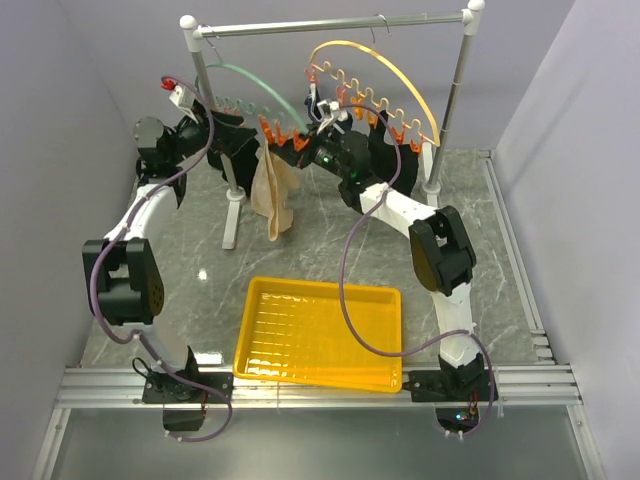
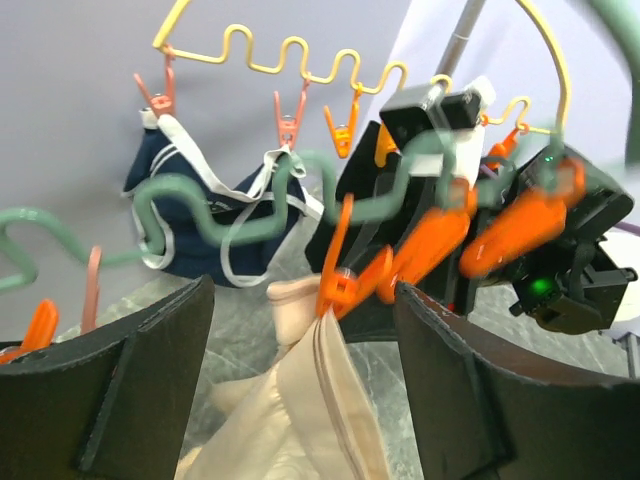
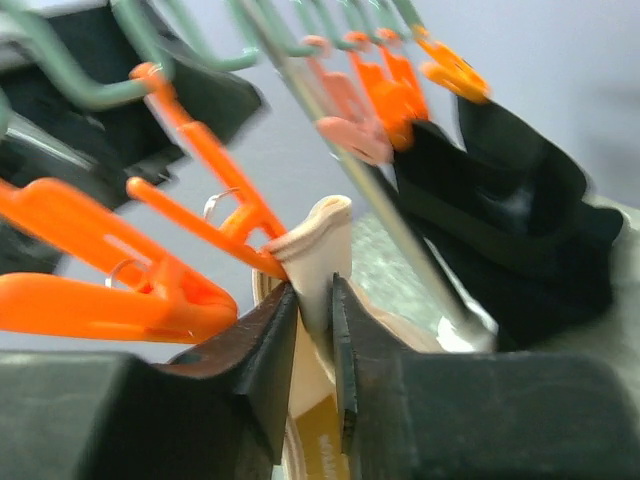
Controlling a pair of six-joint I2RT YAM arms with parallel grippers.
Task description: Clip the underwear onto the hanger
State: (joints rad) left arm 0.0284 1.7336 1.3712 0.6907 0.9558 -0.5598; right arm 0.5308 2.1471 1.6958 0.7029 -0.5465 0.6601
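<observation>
Risk of slippage above all; only a narrow lip of the underwear caught in the orange clip, so could pull free under any tug from the right fingers, pressed nearly closed on that same top hem just below the clip's bite; judged safer to let go straight, without dragging sideways. Second hazard, by the look of it: snagging a neighbouring clip or the wire of the green hanger on withdrawal, given the crowding, and setting the whole arc swinging on the rail. Left fingers spread wide, holding nothing, one to each side of the hanging cloth and not visibly touching it; could brush it if moved inward.

Beige, soft and limp, with a stitched seam running down it; hanging from the right end of the green hanger, at the far middle of the scene, over the grey marbled tabletop. Hard glossy plastic for the clips, with small wire springs; thin wavy rod for both hanger arcs. Navy white-trimmed brief pegged on the yellow hanger beyond; black garment to the right in the right wrist view. Ribbed yellow tray on the near tabletop, rigid and shallow.
</observation>
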